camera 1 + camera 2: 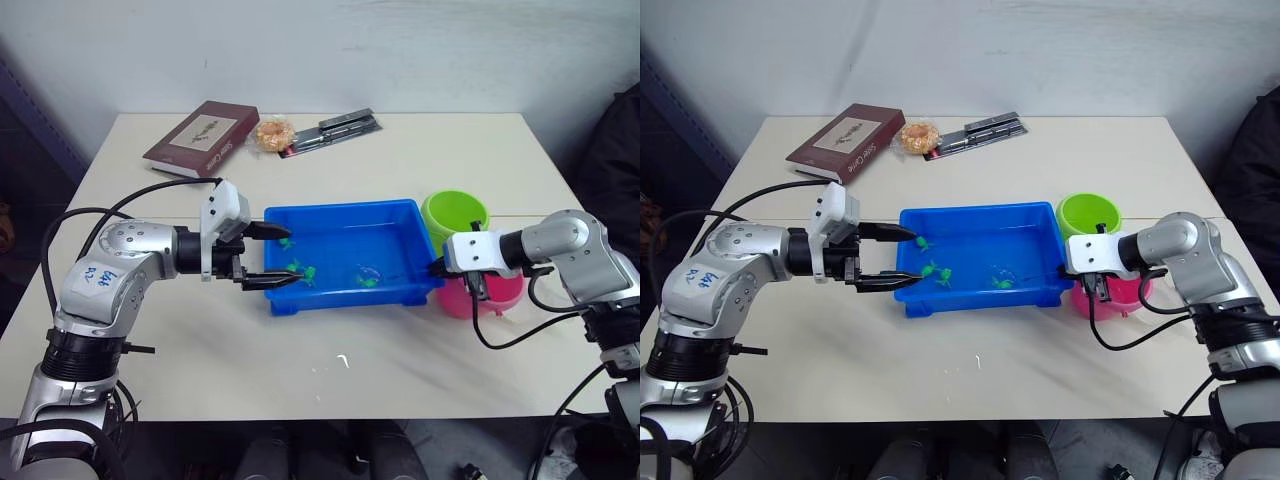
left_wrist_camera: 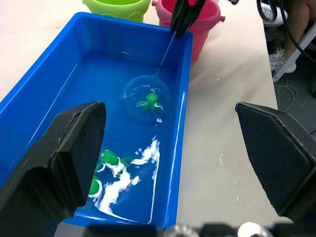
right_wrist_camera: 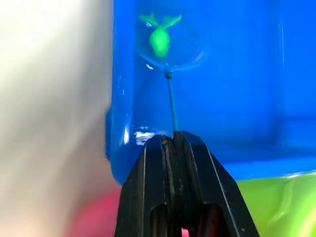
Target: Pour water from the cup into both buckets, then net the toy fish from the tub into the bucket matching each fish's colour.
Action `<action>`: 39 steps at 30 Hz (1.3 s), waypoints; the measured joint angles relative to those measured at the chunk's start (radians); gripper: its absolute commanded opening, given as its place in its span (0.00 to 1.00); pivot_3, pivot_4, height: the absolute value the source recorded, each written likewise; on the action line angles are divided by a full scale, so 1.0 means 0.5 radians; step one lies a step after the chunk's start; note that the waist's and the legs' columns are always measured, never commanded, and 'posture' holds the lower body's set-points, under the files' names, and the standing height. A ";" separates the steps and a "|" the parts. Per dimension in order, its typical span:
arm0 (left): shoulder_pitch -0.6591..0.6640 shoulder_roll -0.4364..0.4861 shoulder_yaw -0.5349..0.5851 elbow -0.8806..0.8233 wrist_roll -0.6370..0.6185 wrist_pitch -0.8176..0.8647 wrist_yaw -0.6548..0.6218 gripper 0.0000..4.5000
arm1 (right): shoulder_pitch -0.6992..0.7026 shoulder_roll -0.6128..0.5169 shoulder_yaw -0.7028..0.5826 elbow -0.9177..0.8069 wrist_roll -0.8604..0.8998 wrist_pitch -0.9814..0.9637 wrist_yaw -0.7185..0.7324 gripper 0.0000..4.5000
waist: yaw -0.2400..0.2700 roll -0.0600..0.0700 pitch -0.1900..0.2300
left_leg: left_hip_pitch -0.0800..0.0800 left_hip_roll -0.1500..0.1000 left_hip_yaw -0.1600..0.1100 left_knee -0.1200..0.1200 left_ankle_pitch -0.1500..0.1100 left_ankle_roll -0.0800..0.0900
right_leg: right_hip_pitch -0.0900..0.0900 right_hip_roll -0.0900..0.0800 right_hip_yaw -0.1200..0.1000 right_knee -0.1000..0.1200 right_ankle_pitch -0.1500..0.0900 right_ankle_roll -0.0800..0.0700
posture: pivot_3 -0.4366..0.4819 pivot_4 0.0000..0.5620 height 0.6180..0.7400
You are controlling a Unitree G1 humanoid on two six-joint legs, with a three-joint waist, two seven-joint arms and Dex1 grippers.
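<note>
We see the right gripper (image 3: 174, 143) pinching the net (image 3: 170, 47) by its thin stick; the mesh hoop cups a green toy fish (image 3: 159, 38) inside the glossy blue tub (image 1: 400, 295). The left gripper (image 1: 275, 255), frame centre-left, hovers near the tub's left end, jaws spread.

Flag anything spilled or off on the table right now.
Small wet spots on the table just in front of the blue tub, near its front rim, look like splashed water. Otherwise nothing stands out: the tub sits flat, the green bucket and pink bucket stand upright, and the net holds a green fish.
</note>
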 measured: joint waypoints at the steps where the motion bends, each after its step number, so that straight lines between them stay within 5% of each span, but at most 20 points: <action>1: -0.018 -0.014 0.006 0.011 -0.006 0.003 0.001 1.00 | 0.031 -0.001 -0.054 -0.029 0.050 0.120 -0.018 0.00 | 0.001 0.000 0.000 | -0.001 0.000 -0.001 0.000 0.000 0.000 | 0.000 0.000 -0.001 0.000 0.000 0.000 | 0.48 0.27 1.00; 10: -0.261 -0.260 0.064 0.216 -0.132 0.048 0.087 1.00 | 0.488 -0.151 -0.730 -0.561 0.461 0.936 -0.289 0.00 | 0.017 0.000 0.000 | 0.000 -0.001 0.001 0.001 0.000 0.000 | 0.000 0.001 -0.001 0.002 0.000 0.000 | 0.48 0.27 1.00; 17: -0.400 -0.330 0.022 0.397 -0.096 -0.047 0.069 1.00 | 0.616 -0.336 -0.972 -0.546 0.235 0.550 -0.585 0.00 | 0.007 0.000 0.000 | 0.006 -0.001 0.011 -0.003 0.000 -0.001 | 0.000 0.006 -0.001 0.005 0.000 0.000 | 0.48 0.27 1.00; 22: -0.411 -0.357 -0.018 0.464 -0.058 -0.109 0.026 1.00 | 0.588 -0.489 -0.730 -0.270 -0.335 -0.260 -0.957 0.00 | -0.012 0.000 0.000 | 0.007 -0.001 0.013 -0.003 0.000 -0.001 | -0.002 0.006 0.000 0.006 0.000 0.000 | 0.48 0.27 1.00; 28: -0.458 -0.366 -0.052 0.474 -0.033 -0.153 -0.016 1.00 | 0.348 -0.873 -0.240 -0.033 -1.512 -1.181 -1.871 0.00 | -0.007 0.003 -0.001 | 0.005 0.001 0.012 -0.005 0.001 -0.005 | -0.007 0.005 0.010 0.006 -0.002 -0.004 | 0.48 0.27 1.00; 39: -0.462 -0.355 -0.052 0.472 -0.030 -0.153 -0.036 1.00 | -0.057 -0.868 0.019 0.379 -1.917 -1.560 -2.365 0.00 | -0.015 0.002 -0.001 | 0.005 0.001 0.014 -0.005 0.001 -0.006 | -0.006 0.008 0.011 0.006 -0.002 -0.004 | 0.48 0.27 1.00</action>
